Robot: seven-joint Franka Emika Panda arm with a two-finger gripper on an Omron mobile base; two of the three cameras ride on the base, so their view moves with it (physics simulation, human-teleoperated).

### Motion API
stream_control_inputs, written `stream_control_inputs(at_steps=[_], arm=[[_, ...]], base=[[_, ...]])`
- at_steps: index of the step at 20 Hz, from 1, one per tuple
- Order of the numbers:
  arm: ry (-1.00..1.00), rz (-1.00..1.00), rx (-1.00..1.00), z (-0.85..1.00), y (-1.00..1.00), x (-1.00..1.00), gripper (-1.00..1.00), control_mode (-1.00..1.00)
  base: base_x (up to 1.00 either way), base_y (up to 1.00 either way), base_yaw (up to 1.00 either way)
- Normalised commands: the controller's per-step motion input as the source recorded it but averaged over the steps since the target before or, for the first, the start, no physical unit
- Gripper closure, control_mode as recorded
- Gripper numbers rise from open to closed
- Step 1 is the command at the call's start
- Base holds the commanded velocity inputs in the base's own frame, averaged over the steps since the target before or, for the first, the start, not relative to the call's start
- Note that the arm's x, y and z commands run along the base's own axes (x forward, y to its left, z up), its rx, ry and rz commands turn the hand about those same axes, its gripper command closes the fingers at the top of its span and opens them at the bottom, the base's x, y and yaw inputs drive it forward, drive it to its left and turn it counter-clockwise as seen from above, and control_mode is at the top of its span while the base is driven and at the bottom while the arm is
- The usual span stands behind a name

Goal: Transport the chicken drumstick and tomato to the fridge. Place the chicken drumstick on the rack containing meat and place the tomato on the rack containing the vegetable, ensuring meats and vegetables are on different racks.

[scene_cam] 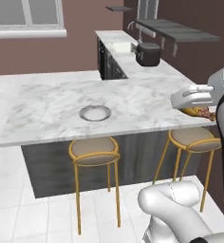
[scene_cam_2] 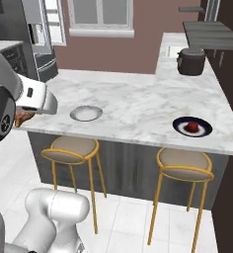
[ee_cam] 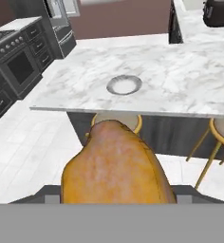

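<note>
The chicken drumstick (ee_cam: pixel 115 166), golden orange-brown, sits close up between my fingers, and my gripper (ee_cam: pixel 116 195) is shut on it. In the left base view the gripper (scene_cam: pixel 199 112) hangs over the island's right front edge with the drumstick (scene_cam: pixel 195 113) under the white hand. In the right base view the same drumstick (scene_cam_2: pixel 23 117) peeks out below the hand at the left. The tomato (scene_cam_2: pixel 191 127), a small red ball, rests on a dark plate (scene_cam_2: pixel 203 129) near the counter's front right. The fridge (scene_cam_2: pixel 45 44) stands far back on the left; its racks are hidden.
A shallow grey bowl (scene_cam: pixel 95 113) sits mid-counter on the marble island (scene_cam: pixel 52 109). Two gold-legged stools (scene_cam: pixel 94 152) (scene_cam: pixel 194 140) stand under its front edge. A dark cooker pot (scene_cam_2: pixel 191 61) is at the back. A black stove (ee_cam: pixel 19 61) lines the left wall.
</note>
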Motion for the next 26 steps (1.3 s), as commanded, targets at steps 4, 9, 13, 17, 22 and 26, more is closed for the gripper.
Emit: stream_control_inputs(at_steps=[4,9,13,17,22,26], arm=[[0.00,0.00,0.00,0.00,0.00,0.00,1.00,1.00],[0.00,0.00,0.00,0.00,0.00,0.00,1.00,1.00],[0.00,0.00,0.00,0.00,0.00,0.00,1.00,1.00],[0.00,0.00,0.00,0.00,0.00,0.00,1.00,1.00],[0.00,0.00,0.00,0.00,0.00,0.00,1.00,1.00],[0.00,0.00,0.00,0.00,0.00,0.00,1.00,1.00]], base=[[-0.29,1.00,0.23],[0.15,1.00,0.08],[0.64,1.00,0.00],[0.71,1.00,0.00],[0.71,1.00,0.00],[0.58,1.00,0.00]])
